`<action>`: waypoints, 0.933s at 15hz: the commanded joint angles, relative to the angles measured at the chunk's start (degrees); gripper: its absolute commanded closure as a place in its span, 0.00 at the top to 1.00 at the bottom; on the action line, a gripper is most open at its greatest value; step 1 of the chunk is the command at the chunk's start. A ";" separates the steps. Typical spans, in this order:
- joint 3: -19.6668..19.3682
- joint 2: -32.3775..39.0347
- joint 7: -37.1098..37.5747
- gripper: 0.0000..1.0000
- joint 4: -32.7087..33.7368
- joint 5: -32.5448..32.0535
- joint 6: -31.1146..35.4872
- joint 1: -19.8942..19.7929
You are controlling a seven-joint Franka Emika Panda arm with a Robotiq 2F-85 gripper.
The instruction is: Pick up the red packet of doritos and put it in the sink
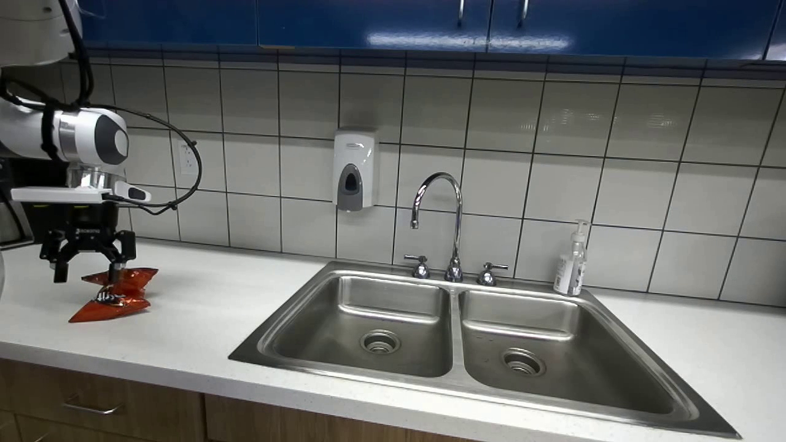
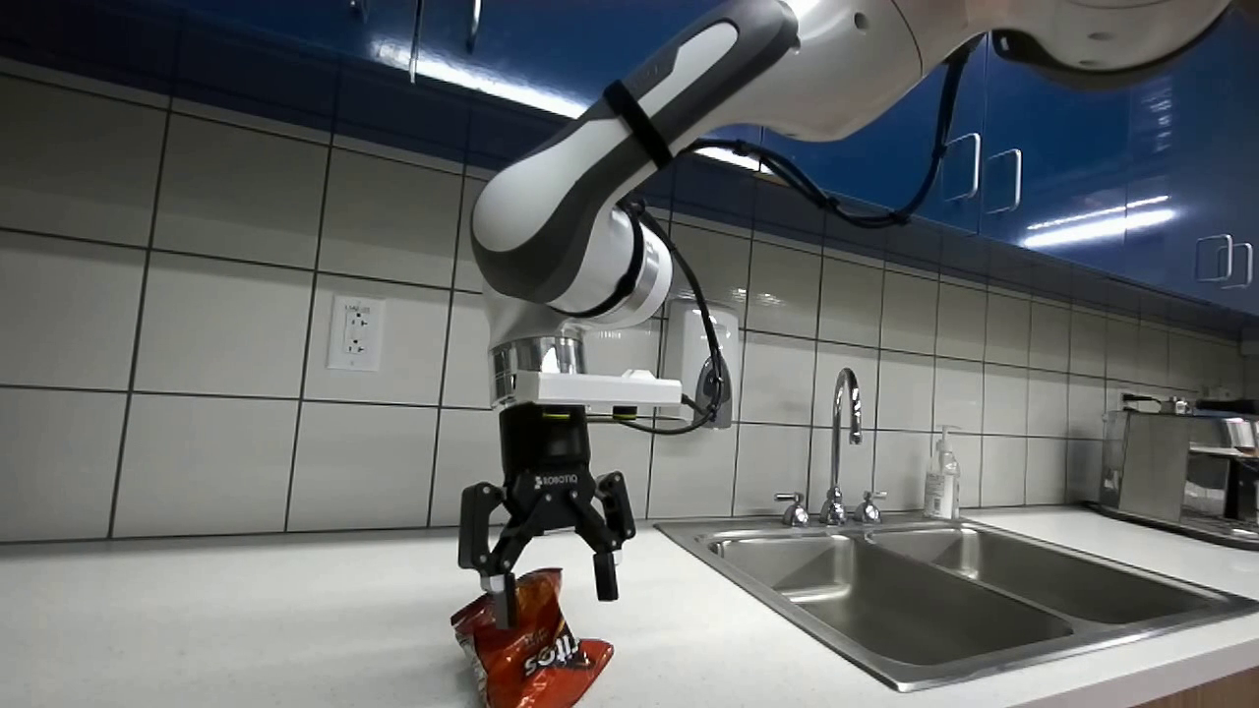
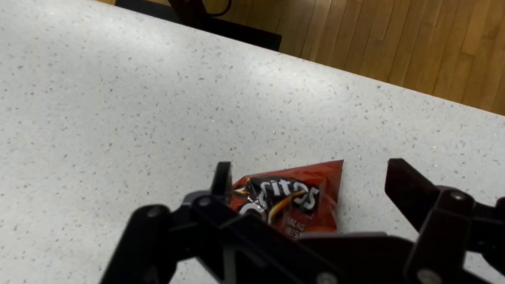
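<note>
While pincer (image 2: 556,600) gapes | Doritos packet (image 3: 294,197): red, crumpled, white-lettered

Gripper (image 2: 555,593), black, pointing down; fingers spread, one in front of the packet (image 2: 536,654), contact unclear. Packet: red, crumpled, white-lettered, on the white tabletop (image 2: 246,629). Sink (image 2: 944,610): steel, two bowls, well apart from packet; faucet (image 2: 836,462) and upright bottle (image 2: 942,484) along its rear. Tiled wall (image 2: 216,334): dispenser (image 2: 686,334), outlet (image 2: 355,334). Overhead: arm (image 2: 610,167), blue cabinets (image 2: 1082,128). Far right: metal appliance (image 2: 1170,462).
</note>
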 commanded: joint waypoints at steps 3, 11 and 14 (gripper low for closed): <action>-1.87 -0.22 3.72 1.00 -3.00 -6.53 2.14 1.58; -3.01 -0.35 8.11 1.00 -2.25 -16.56 4.93 3.80; -2.54 -0.17 9.00 1.00 -2.39 -15.84 5.80 3.98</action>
